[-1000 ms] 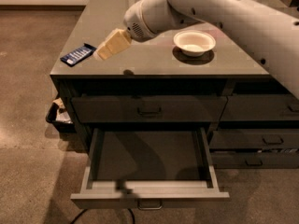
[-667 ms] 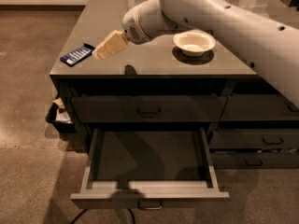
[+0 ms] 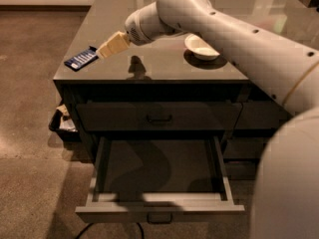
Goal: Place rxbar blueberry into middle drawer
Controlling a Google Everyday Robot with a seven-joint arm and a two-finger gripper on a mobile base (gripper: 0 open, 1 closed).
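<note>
The rxbar blueberry [image 3: 80, 58], a dark blue wrapper with white print, lies flat near the left edge of the counter top [image 3: 154, 66]. My gripper [image 3: 102, 51] hangs just above the counter, right beside the bar's right end. The middle drawer [image 3: 159, 203] stands pulled out below, its dark floor bare, with pale rims and a small handle at the front.
A white bowl [image 3: 201, 47] sits on the counter to the right, behind my arm. A shut drawer front with a black handle [image 3: 159, 117] is above the open drawer. A bin with clutter [image 3: 62, 123] stands on the floor left of the cabinet.
My gripper has moved left and down toward the bar's right end. My arm now fills more of the right side.
</note>
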